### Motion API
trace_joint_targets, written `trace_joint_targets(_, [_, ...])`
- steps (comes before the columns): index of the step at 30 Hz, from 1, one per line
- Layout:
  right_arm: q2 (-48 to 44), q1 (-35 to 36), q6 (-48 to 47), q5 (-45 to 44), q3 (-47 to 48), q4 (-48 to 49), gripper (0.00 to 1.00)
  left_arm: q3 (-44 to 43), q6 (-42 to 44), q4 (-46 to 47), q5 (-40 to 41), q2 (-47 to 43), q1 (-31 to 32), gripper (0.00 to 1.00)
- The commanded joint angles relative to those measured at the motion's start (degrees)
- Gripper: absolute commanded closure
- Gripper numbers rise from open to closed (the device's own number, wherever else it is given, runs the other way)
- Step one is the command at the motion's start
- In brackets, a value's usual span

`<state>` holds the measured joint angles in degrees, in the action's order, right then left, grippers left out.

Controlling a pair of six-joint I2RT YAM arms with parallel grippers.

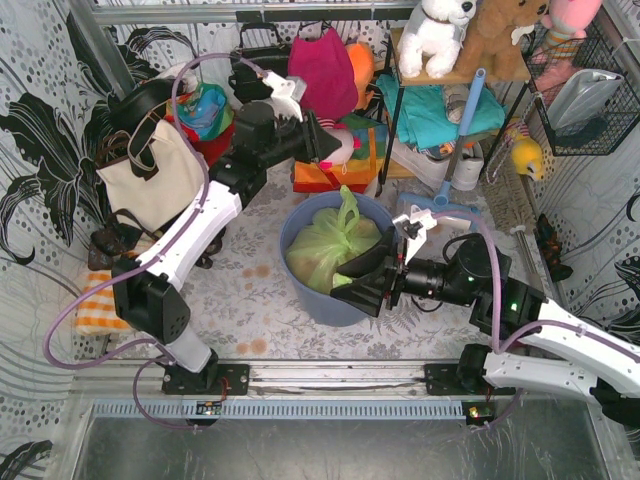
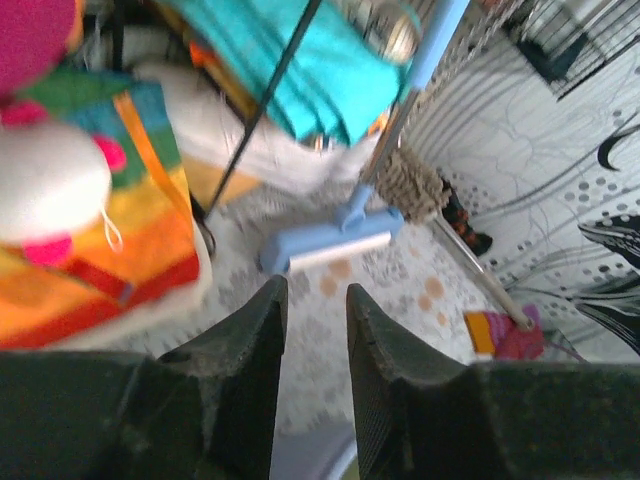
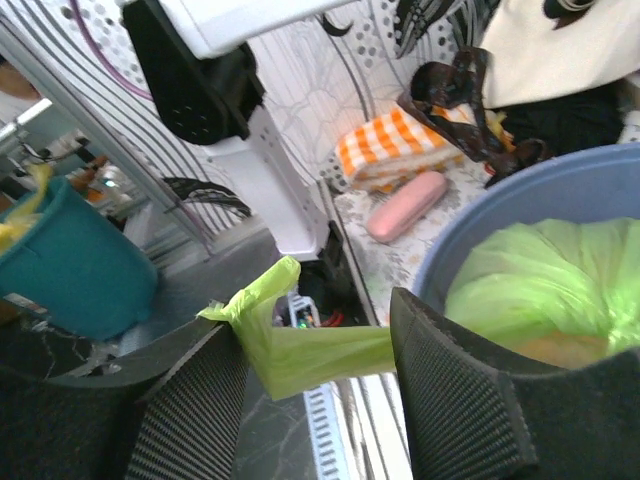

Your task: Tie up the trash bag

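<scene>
Sitting inside the round blue-grey bin (image 1: 335, 305) near the middle of the worktop (image 1: 250, 300), the trash bag (image 1: 330, 245) bulges up to about the rim, its light-green plastic crinkled and gathered at the top. A narrow tail of plastic stands up from the bag toward the far side of the bin.

The right end effector (image 1: 368, 283) reaches in from the right, at the near-right rim of the bin and touching or just beside the bag. In the right wrist view its fingers (image 3: 450, 400) stand wide apart. A flattened strip of the bag (image 3: 320, 355) stretches across the gap between them, with its loose end curling up beside the left-hand finger. The fingers are not pressed together on the strip. Behind the right-hand finger, the bag's body (image 3: 530, 290) shows inside the bin's wall (image 3: 560, 180).

The left end effector (image 1: 325, 140) hangs beyond the far rim of the bin, well apart from the bag. In the left wrist view only a narrow gap separates its fingers (image 2: 250, 360), and nothing lies in it. Past them a light-blue floor tool (image 2: 330, 240) lies on the worktop.
</scene>
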<state>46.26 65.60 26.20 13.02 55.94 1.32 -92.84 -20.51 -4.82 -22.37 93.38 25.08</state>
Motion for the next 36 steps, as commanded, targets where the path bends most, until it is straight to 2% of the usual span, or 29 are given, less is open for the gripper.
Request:
trace_joint_targets(1, [-3.3,0.2,-7.5,-4.5,2.7,-8.5,0.43,2.8,-4.3,-5.5,-3.2,-4.2,0.6,0.58])
trace_joint_targets(8, [-7.3,0.3,-11.8,-18.8,6.2,-15.7,0.4,4.5,-1.9,-16.6,-4.1,-8.0,4.6,0.46])
trace_joint_targets(17, [-9.7,0.2,-6.4,-37.6,4.6,-17.3,0.37,1.4,-0.8,-24.4,0.7,-10.4,8.2,0.46])
trace_joint_targets(21, [-10.2,0.2,-6.0,-38.1,3.2,-15.5,0.36,0.1,-0.1,-29.1,4.6,-9.1,10.1,0.45])
trace_joint_targets(25, [-10.6,0.3,-6.4,-36.5,2.1,-13.6,0.35,-0.2,-0.1,-28.8,5.6,-6.6,11.2,0.44])
trace_joint_targets(33, [-10.9,0.3,-7.9,-30.5,1.7,-12.8,0.35,-1.7,-1.6,-24.7,0.4,-1.9,12.1,0.44])
trace_joint_targets(36, [-11.5,0.3,-7.9,-30.4,1.3,-12.4,0.35,-3.2,-0.8,-25.8,0.8,-0.6,12.4,0.49])
